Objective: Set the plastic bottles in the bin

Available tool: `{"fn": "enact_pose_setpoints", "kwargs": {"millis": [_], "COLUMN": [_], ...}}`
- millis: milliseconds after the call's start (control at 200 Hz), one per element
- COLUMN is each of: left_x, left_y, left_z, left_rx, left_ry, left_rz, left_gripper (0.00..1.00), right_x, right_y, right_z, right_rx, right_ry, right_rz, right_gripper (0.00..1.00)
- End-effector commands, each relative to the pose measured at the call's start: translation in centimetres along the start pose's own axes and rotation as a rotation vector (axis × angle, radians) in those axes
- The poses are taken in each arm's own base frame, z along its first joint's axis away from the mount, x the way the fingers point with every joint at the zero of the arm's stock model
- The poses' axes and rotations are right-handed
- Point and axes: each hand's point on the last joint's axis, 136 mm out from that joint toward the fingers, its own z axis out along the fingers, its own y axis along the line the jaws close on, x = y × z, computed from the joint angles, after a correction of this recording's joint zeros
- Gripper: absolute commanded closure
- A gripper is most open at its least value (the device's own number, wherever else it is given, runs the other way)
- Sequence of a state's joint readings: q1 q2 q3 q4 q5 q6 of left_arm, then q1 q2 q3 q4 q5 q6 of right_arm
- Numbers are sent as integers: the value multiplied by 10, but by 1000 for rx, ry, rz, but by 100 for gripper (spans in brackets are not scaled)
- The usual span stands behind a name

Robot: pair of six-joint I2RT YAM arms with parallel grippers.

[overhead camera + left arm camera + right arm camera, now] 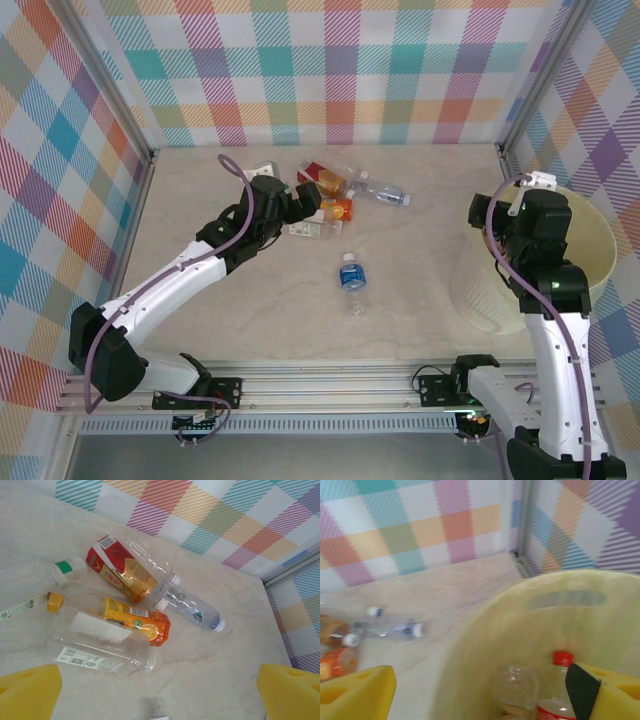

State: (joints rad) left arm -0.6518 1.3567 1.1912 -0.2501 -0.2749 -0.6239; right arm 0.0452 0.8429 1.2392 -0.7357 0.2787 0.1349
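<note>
Most of the plastic bottles [120,572] lie on their sides in a loose huddle at the far middle of the worktop [420,330], some of them touching. A blue-label bottle [351,280] lies alone nearer the centre, and two more, among them a red-capped bottle [561,680], stand inside the bin [480,645] at the right. They look empty, so I judge them light, thin-walled and apt to roll or squash. The smooth sides may slip, so a hold squarely across the labelled middle of the body seems best. The left claw [160,695] hovers over the huddle, jaws wide apart and empty, with the orange-label bottle [135,622] just below. The right claw [480,695] hangs over the bin, jaws spread, gripping nothing
</note>
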Motion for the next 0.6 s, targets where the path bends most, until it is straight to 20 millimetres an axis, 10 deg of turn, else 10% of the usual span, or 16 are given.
{"fn": "enact_pose_setpoints", "kwargs": {"millis": [0, 270, 595], "left_x": [11, 16, 16], "left_y": [20, 56, 96], "left_z": [6, 6, -11], "left_rx": [-83, -189, -284], "left_ry": [41, 29, -4], "left_rz": [-25, -138, -208], "left_gripper": [0, 0, 0], "right_x": [-12, 44, 189], "right_y": [59, 199, 228], "right_z": [-15, -1, 62], "right_rx": [-334, -648, -380], "right_ry": [23, 231, 583], "right_rz": [63, -226, -200], "right_gripper": [11, 0, 0]}}
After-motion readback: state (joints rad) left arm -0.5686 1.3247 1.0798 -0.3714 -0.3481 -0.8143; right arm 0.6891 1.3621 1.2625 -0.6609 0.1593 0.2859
